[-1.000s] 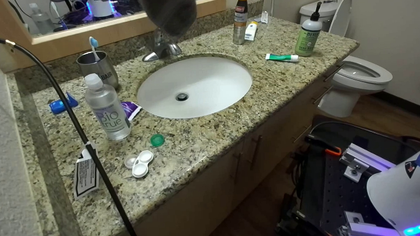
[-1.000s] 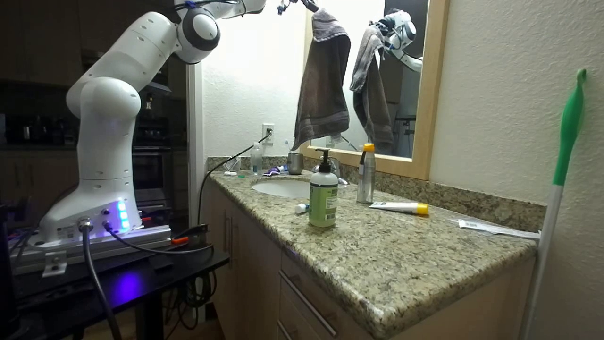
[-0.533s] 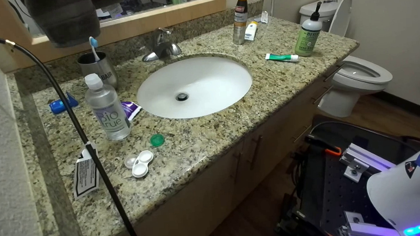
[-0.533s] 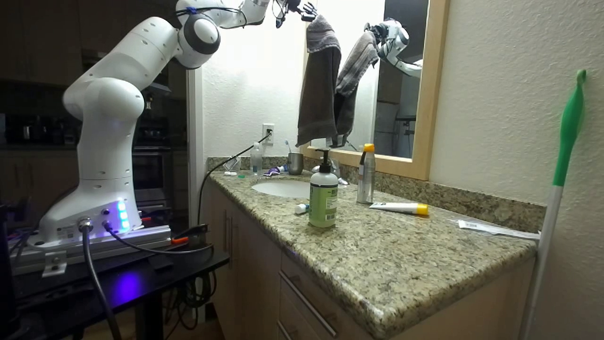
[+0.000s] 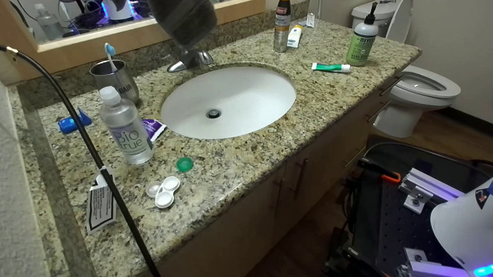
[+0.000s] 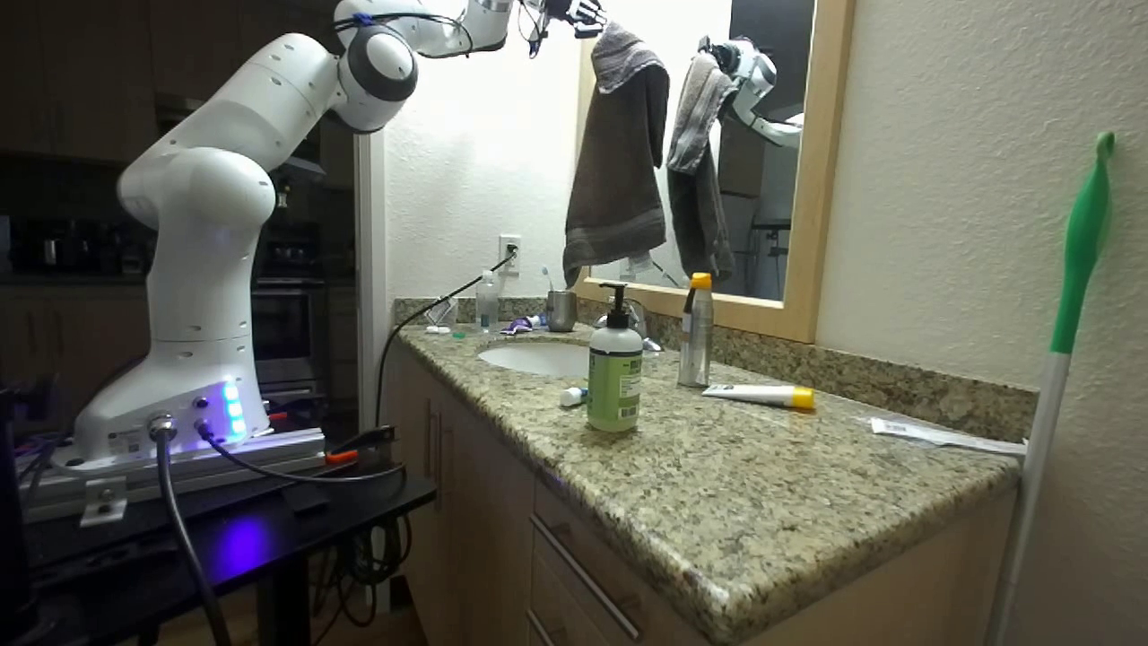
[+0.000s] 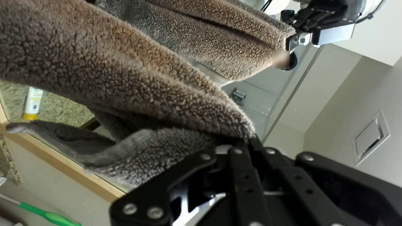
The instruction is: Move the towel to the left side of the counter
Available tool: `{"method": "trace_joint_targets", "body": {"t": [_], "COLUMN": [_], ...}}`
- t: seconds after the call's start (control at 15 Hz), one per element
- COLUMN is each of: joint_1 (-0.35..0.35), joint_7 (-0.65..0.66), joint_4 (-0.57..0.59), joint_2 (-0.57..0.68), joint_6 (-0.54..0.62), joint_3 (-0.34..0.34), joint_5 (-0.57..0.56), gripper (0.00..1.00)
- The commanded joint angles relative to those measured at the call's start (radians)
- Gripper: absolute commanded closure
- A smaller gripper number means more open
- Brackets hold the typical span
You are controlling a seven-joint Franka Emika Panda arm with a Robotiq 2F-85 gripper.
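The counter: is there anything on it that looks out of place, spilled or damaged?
The white lens case near the clear bottle looks odd: it lies open, a green cap loose nearby. No spill or damage is visible.

Through my cameras I have a speckled beige-grey granite counter [image 5: 235,158] around a white oval sink [image 5: 244,98]. At one end stand a clear white-capped plastic bottle [image 5: 127,132] and a brushed-metal cup [image 5: 122,81], a round green cap [image 5: 184,164] and white twin-well case [image 5: 165,192] lying nearer the edge. Across the sink from these I see a green black-pump bottle [image 5: 361,46], a silver-and-black yellow-capped spray can [image 5: 282,24] and a green-and-white tube [image 5: 330,68].
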Motion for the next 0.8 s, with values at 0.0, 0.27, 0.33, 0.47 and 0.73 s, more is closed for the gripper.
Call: {"method": "trace_joint_targets", "body": {"t": [0.0,0.27,0.33,0.47,0.73], "joint_1": [-0.005,0.002,0.007,0.016,-0.051], "joint_7": [0.203,0.459,0.511,0.592,0.606], "joint_4": [0.021,-0.069,-0.075,-0.083,0.099], "joint_2": [0.063,0.086,0.090,0.081,0.177], "joint_6": [-0.020,-0.063,-0.088,-0.166,-0.290], "joint_3": [-0.051,-0.080,-0.089,-0.094,-0.039], "joint_5": [-0.056,-0.049,-0.045,-0.029,-0.018], "gripper": [0.99,0.99,0.99,0.99,0.99]}}
